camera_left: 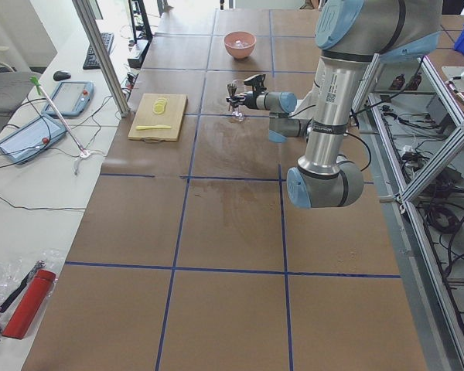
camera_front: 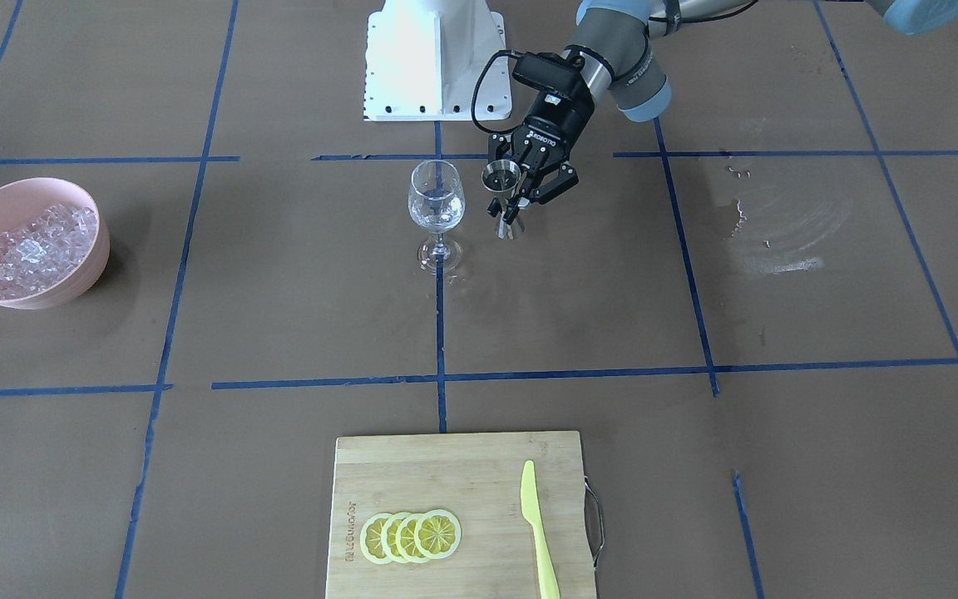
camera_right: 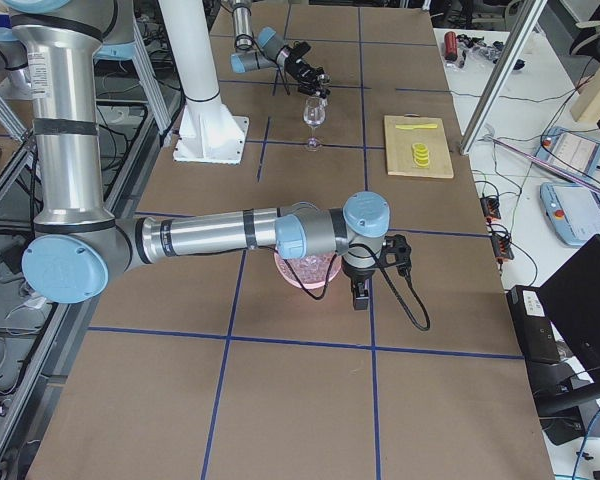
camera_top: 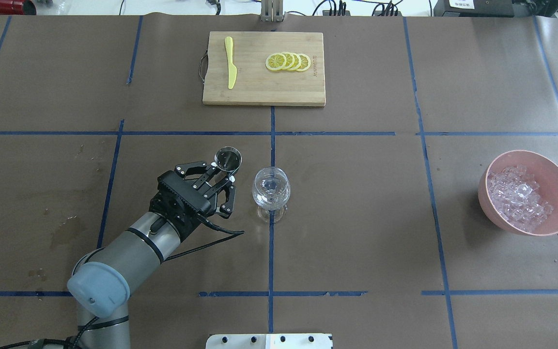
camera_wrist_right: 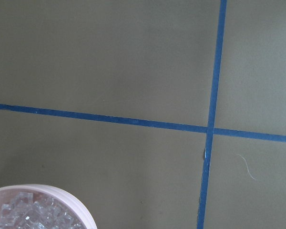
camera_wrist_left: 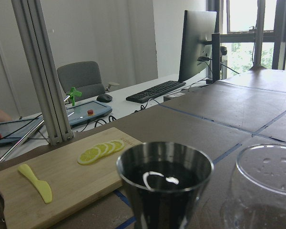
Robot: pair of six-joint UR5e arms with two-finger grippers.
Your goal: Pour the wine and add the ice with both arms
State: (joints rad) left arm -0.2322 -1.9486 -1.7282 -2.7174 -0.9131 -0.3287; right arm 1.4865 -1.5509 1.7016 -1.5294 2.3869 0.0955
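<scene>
The task looks barely begun. Taking twelve o'clock as away from the robot in the overhead view, the single wine glass (camera_top: 271,189) stands upright at the table's middle. As far as I can tell it holds only droplets: no wine and no ice. The one steel jigger (camera_top: 228,159) is held up just beside the glass at about ten o'clock. It is upright, and the left wrist view shows it filled with dark liquid, so the pour seems not yet made. The left gripper (camera_top: 222,173) has its fingers closed on the jigger's narrow waist; the foot is clear of the table. The ice (camera_top: 519,196), a heap too many to count, lies in the one pink bowl (camera_top: 557,174), well apart at three o'clock from the glass. The right gripper (camera_right: 359,296) appears only in the right-side view, pointing down just beside that bowl, and I cannot tell whether it is open or closed. I judge that pouring and then carrying ice across are both left. At twelve o'clock, one cutting board (camera_top: 259,87) bears four lemon slices (camera_top: 288,61) and one yellow knife (camera_top: 230,68). Two arms are at work.
</scene>
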